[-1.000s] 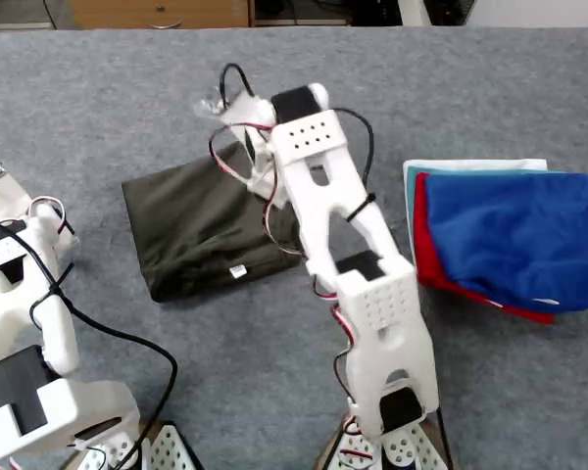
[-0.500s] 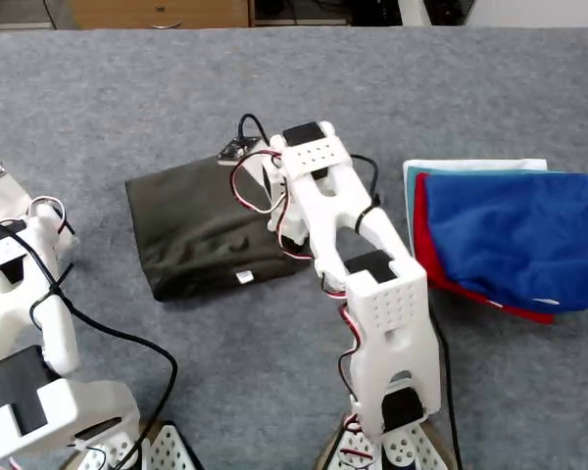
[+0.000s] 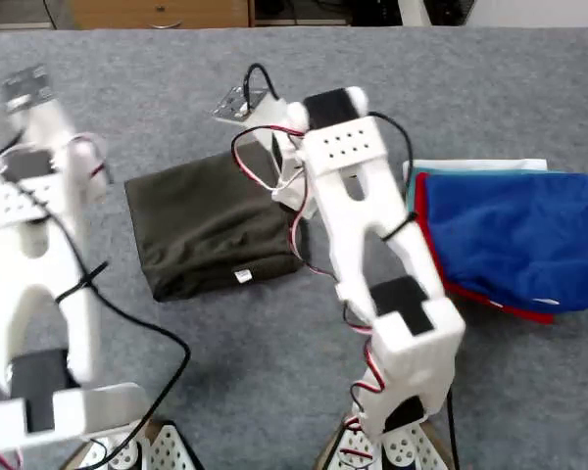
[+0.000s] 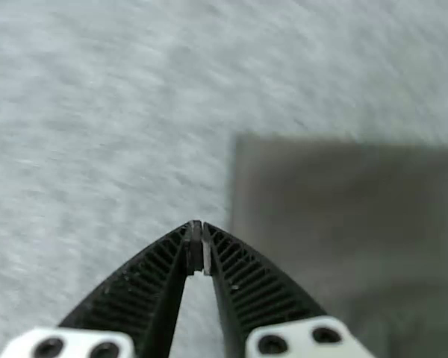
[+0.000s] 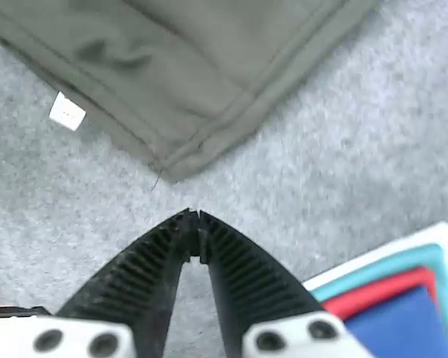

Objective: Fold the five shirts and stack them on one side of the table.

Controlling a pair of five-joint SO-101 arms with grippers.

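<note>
The folded olive shirt (image 3: pixel 211 225) is lying left of the table's centre as a rough rectangle. Its long axis is running left to right and tilting a little, so the right end is sitting farther away than the left. Its white tag (image 3: pixel 242 276) is showing on the near edge. At the right side, the stack (image 3: pixel 475 168) of folded shirts is resting with a blue shirt (image 3: pixel 519 235) on top, stretching left to right and running off the right edge of the high view.

The left gripper (image 4: pixel 196 253) is hanging over bare cloth just left of the olive shirt, with its fingertips touching and nothing between them. The right gripper (image 5: pixel 195 240) is pinched together and empty too, hovering over the strip of table between the olive shirt's corner and the stack.

Half a second earlier the left arm (image 3: pixel 34 245) was sitting folded at the near left. It is now stretching up towards the far left. The right arm (image 3: pixel 372 225) is reaching slightly farther and more to the right than before, while the olive shirt is staying put.

A grey felt-like cover is lining the table (image 3: pixel 127 88), and a wooden cabinet (image 3: pixel 162 12) is standing beyond its far edge.
</note>
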